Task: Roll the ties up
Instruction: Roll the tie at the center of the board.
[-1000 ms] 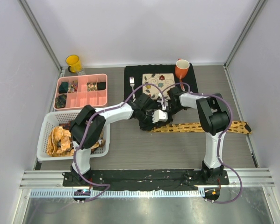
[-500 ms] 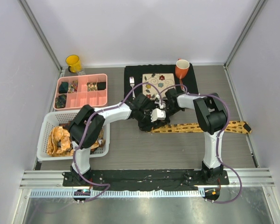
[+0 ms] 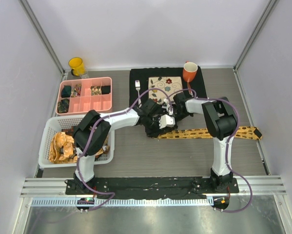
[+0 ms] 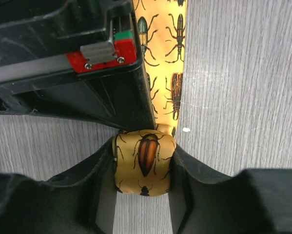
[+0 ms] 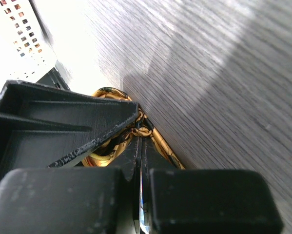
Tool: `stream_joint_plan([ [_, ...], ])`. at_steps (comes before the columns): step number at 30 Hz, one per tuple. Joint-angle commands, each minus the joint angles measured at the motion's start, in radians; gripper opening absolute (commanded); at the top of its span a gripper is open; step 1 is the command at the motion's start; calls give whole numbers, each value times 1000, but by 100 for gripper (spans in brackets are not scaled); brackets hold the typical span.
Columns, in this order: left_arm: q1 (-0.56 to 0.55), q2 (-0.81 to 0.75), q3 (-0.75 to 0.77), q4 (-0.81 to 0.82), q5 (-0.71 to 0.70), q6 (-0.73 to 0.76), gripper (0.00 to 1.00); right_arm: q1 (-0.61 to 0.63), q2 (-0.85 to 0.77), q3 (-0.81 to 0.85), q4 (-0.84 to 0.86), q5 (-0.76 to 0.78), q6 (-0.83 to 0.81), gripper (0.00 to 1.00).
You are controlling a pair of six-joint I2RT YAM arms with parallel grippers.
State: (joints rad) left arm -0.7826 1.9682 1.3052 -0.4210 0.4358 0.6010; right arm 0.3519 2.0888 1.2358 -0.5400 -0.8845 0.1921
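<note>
A mustard-yellow tie (image 3: 209, 132) printed with beetles lies across the table, its pointed end to the right. Its left end is rolled up where the two grippers meet. In the left wrist view the roll (image 4: 145, 168) sits between the fingers of my left gripper (image 4: 145, 147), touching both, so that gripper is shut on it; the unrolled strip (image 4: 166, 58) runs away past the right gripper's body. My right gripper (image 5: 142, 130) is shut, its tips pinching bunched fabric at the roll's core (image 5: 145, 127). From above, the left gripper (image 3: 157, 127) and right gripper (image 3: 167, 122) hide the roll.
A white basket (image 3: 48, 127) at the left holds more yellow ties (image 3: 63, 146). Behind it is a pink compartment tray (image 3: 87, 103) and a yellow cup (image 3: 76, 66). A black mat (image 3: 136, 75) with a floral cloth, a fork (image 3: 137, 87) and an orange mug (image 3: 189, 72) lies at the back.
Both wrists have shifted slightly at the roll, and the tie's free right end has slid a little to the left. The left fingers have eased apart a touch round the roll.
</note>
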Motion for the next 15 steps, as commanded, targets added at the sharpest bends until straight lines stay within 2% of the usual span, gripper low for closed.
stream_joint_plan([
  [1,-23,61,5,-41,-43,2,37,-2,8,-15,60,75,-19,1],
  [2,-24,61,0,-48,-52,22,32,-5,4,-12,52,76,-28,1],
  [5,-27,57,-14,-84,-83,55,26,-43,-29,5,-3,81,-63,2],
  [7,-27,55,-20,-102,-97,69,25,-66,-44,19,-46,65,-77,6],
  [13,-38,61,-11,-127,-108,80,24,-88,-107,16,-101,22,-97,10],
  [15,-38,61,-11,-127,-114,80,24,-94,-127,11,-113,15,-106,15],
])
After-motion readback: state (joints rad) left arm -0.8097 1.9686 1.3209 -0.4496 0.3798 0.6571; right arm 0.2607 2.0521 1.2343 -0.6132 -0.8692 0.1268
